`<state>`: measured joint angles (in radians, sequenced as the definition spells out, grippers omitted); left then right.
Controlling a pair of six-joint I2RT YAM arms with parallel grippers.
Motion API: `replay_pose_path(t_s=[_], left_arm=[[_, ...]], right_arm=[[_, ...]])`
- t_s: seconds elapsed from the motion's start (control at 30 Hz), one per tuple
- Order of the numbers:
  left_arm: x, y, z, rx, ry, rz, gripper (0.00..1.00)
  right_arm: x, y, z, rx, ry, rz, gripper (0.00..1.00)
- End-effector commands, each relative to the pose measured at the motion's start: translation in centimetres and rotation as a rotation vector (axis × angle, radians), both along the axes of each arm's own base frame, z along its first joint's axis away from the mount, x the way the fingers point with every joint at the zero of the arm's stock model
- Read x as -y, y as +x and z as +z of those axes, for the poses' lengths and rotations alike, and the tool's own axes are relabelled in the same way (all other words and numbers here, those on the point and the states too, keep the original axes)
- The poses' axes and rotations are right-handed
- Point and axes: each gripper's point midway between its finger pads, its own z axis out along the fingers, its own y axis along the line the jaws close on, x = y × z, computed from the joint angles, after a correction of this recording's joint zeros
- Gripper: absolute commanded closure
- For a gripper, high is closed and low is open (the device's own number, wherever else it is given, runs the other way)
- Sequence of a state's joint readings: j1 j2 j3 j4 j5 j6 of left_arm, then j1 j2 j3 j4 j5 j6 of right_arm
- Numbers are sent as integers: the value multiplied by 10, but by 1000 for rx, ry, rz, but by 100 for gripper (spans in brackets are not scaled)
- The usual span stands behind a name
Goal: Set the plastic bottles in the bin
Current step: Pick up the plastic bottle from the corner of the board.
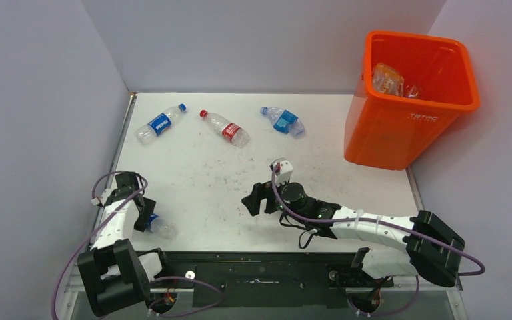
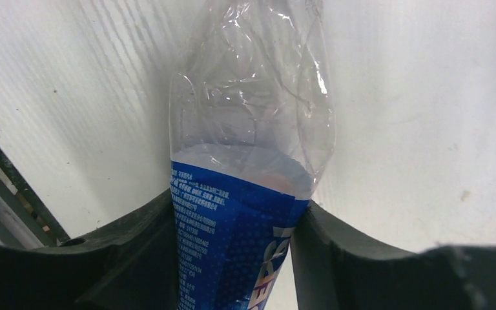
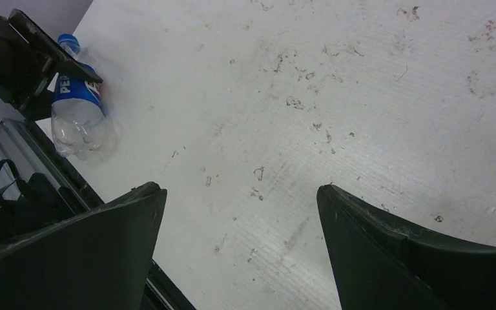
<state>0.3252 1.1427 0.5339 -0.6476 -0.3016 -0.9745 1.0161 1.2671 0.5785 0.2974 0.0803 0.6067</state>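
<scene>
**Left end effector** (image 2: 239,216): closed on the held bottle (image 2: 252,110). The wrist view shows both black fingers (image 2: 135,248) pressed against the blue label, one on each side, with the clear, crumpled body extending beyond them. In the top view this end effector (image 1: 151,219) sits low at the near left corner of the surface (image 1: 193,187), and the held bottle (image 1: 163,229) lies close to the near edge. The right wrist view shows the same bottle (image 3: 77,119) lying on the surface, blue cap pointing away, label under the left end effector (image 3: 35,61).

**Right end effector** (image 3: 240,194): open wide and holding nothing. Only bare surface shows between its two dark fingers (image 3: 400,252). In the top view it (image 1: 257,199) hangs over the middle of the surface, facing left, well apart from every bottle.

**Surface, far row, left to right:** the Pepsi bottle (image 1: 162,123), with blue label and blue cap; the red-label bottle (image 1: 225,128), with red cap; the crushed bottle (image 1: 282,121), with blue label. All three lie on their sides, apart from one another.

**Bin** (image 1: 400,133): orange, upright at the far right corner. The binned bottle (image 1: 387,79), orange-tinted and crumpled, rests inside against its left wall.

**Surface and room:** the surface is white, scuffed and speckled with dark marks (image 3: 297,103). Plain pale grey walls (image 1: 253,40) close it in on the left, back and right.
</scene>
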Motion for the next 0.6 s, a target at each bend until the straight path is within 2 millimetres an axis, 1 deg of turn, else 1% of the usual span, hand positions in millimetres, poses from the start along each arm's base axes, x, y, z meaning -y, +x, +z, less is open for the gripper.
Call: replay_pose_path(t_s=[0.0, 0.07, 0.13, 0.2, 0.27, 0.33, 0.37, 0.4, 0.43, 0.5, 0.57], left_arm=[[10, 26, 26, 154, 2, -109, 56], [18, 38, 45, 223, 23, -197, 59], [32, 54, 72, 314, 63, -320, 60], [48, 69, 109, 429, 133, -450, 62], [70, 82, 152, 585, 194, -601, 64], [102, 89, 194, 722, 228, -784, 69], [117, 91, 212, 775, 236, -872, 69], [138, 91, 229, 838, 233, -978, 69], [154, 90, 246, 902, 244, -1057, 69], [193, 86, 279, 1070, 228, -1237, 69], [230, 77, 307, 1234, 204, -1411, 69]], right_arm=[[5, 5, 30, 61, 51, -34, 10], [8, 5, 35, 72, 53, -41, 10], [12, 5, 41, 83, 55, -50, 10], [18, 5, 49, 98, 65, -63, 10], [24, 5, 57, 114, 68, -78, 10], [33, 4, 67, 137, 67, -94, 10], [38, 5, 70, 148, 63, -107, 10], [45, 5, 77, 166, 68, -124, 10], [51, 5, 80, 176, 63, -137, 10], [59, 2, 88, 201, 84, -147, 10], [63, -3, 92, 220, 127, -137, 10]])
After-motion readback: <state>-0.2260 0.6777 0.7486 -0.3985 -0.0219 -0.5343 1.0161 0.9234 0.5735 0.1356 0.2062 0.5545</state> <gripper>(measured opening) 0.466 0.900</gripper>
